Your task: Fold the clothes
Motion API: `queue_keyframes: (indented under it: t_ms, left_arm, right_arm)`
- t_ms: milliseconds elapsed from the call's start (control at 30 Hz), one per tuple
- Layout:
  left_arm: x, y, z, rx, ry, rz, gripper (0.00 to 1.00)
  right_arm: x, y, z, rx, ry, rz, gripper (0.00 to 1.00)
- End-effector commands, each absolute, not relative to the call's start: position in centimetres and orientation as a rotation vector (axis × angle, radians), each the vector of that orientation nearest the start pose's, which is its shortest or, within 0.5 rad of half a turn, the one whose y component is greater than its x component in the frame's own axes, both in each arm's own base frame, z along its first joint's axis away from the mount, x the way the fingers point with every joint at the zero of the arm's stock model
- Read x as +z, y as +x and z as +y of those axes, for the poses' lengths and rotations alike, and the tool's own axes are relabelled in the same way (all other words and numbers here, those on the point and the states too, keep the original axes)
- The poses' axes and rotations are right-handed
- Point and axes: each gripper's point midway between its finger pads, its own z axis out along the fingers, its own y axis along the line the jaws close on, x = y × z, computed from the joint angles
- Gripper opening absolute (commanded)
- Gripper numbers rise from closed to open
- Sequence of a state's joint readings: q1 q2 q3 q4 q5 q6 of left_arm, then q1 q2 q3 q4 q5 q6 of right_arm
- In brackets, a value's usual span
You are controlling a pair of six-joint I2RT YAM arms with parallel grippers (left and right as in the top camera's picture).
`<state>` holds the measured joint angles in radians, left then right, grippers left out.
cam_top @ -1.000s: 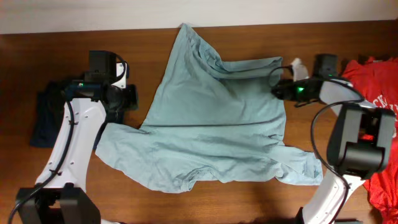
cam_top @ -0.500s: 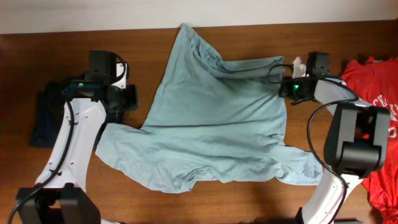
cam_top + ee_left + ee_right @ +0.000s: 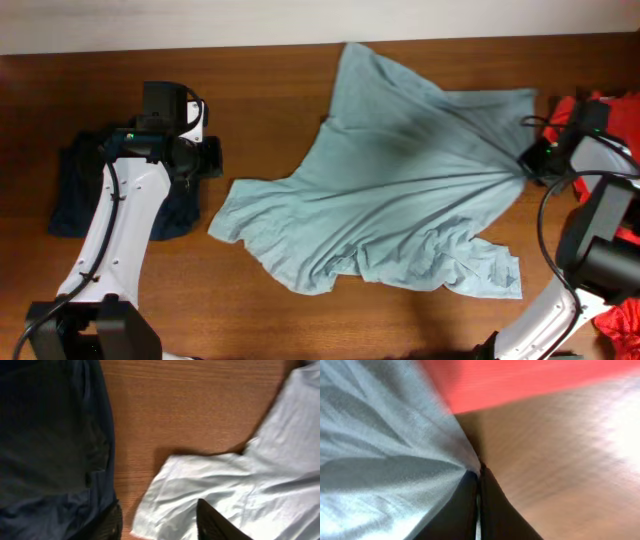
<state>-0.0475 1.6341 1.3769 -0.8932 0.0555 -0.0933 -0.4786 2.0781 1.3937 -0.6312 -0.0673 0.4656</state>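
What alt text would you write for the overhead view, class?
A light blue shirt lies wrinkled on a table, its right edge pinched by the right gripper, creases fanning from it. The left gripper is beside a dark garment at left; a red garment lies far right.

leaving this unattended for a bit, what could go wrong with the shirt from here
1. The right pincer is shut on the light blue shirt beside the red garment; pulling further could drag the shirt onto it.
2. The shirt's lower edge is bunched, so folding now may trap creases.
3. The left pincer hangs open over a sleeve next to the dark garment and might snag both.
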Motion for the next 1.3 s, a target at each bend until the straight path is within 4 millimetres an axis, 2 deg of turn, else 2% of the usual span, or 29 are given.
queue_keyframes:
  t_ms: [0,100,133,233,267,300,367,500,633,767,867,1100,1167,1267]
  left_arm:
    - [15.9,38.9,-3.8,-0.181,-0.006,2.698,0.51]
    - [15.9,38.7,-4.6,-0.24,0.007,2.704,0.56]
    - [15.7,38.4,-4.7,-0.253,0.009,2.716,0.56]
    - [14.8,37.3,-5.2,-0.297,0.011,2.769,0.59]
    - [13.7,36.7,-5.3,-0.306,0.009,2.803,0.62]
    - [12.8,36.3,-5.3,-0.306,0.008,2.823,0.64]
    - [10.8,36.0,-5.4,-0.311,0.007,2.85,0.64]
    - [7.5,36.8,-6.0,-0.349,0.02,2.849,0.64]
    - [5.5,37.6,-6.7,-0.336,0.16,2.84,0.63]
    - [3.9,37.7,-7.9,-0.322,0.321,2.844,0.63]
    - [2.1,37.7,-8.6,-0.293,0.402,2.863,0.63]
    - [-2.7,37.3,-8.1,-0.199,0.426,2.953,0.61]
    - [-3.3,37.3,-8.1,-0.199,0.426,2.96,0.45]
    - [-3.7,37.6,-8.1,-0.197,0.425,2.951,0.04]
  right_arm:
    - [-3.5,35.0,-20.5,-0.1,1.529,2.606,0.04]
    - [-3.3,34.9,-20.3,-0.081,1.532,2.61,0.05]
    - [-3.0,34.9,-20.3,-0.078,1.531,2.608,0.11]
    - [-1.6,35.1,-20.4,-0.075,1.518,2.587,0.47]
    - [-0.6,35.3,-20.5,-0.073,1.508,2.566,0.7]
    - [0.2,35.6,-20.6,-0.071,1.497,2.548,0.87]
    - [2.0,36.0,-20.7,-0.061,1.475,2.509,0.94]
    - [6.2,37.4,-19.7,0.072,1.398,2.436,0.95]
    - [10.1,38.6,-17.9,0.2,1.269,2.397,0.93]
    - [13.0,38.9,-16.9,0.217,1.187,2.363,0.93]
    - [14.3,39.1,-15.7,0.252,1.119,2.365,0.92]
    - [14.7,39.7,-13.1,0.31,0.952,2.433,0.9]
    - [14.6,39.8,-12.7,0.314,0.937,2.443,0.9]
    - [14.6,40.0,-11.9,0.32,0.914,2.453,0.89]
